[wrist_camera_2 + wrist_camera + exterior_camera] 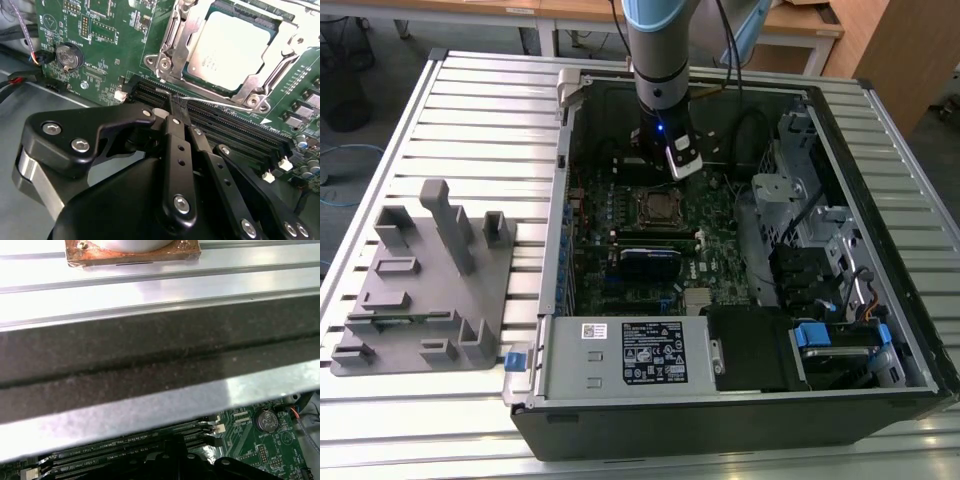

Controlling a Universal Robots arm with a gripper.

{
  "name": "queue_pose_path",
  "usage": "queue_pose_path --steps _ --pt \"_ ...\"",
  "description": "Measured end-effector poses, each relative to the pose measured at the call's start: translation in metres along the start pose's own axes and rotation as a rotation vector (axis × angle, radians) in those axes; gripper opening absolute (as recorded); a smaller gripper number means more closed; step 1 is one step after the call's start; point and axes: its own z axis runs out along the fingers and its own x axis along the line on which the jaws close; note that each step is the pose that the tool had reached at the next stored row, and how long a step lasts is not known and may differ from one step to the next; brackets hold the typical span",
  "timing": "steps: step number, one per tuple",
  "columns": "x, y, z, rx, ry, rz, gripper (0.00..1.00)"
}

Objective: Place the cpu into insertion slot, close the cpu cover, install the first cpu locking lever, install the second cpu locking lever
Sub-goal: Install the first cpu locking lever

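Note:
The cpu (227,47) lies flat in the insertion slot (655,207) on the green motherboard (110,30), its silver top showing. The cpu cover (172,40), a silver frame, sits down around it. A thin wire locking lever (220,103) runs along the socket edge nearest my gripper. My gripper (173,106) is shut, its black fingertips right at the end of that lever; whether they pinch it I cannot tell. In the exterior view the gripper (672,172) hangs just behind the socket inside the open case.
Long black memory slots (235,130) lie between the gripper and the socket. A coin battery (67,55) sits to one side. A white-labelled power supply box (640,352) fills the case's front; a drive cage (790,200) stands at the exterior view's right. A grey fixture (425,290) rests outside.

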Motion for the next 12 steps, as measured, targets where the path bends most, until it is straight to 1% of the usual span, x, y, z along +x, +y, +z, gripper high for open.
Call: queue_pose_path --steps 1,3,12 --pt "0.0002 0.0001 0.0001 -0.0031 -0.0006 0.002 0.11" --pt "0.0006 0.0001 0.0 -0.0053 -0.0017 0.003 0.11" --pt "0.001 0.0 -0.0002 -0.0054 -0.0018 0.004 0.11"
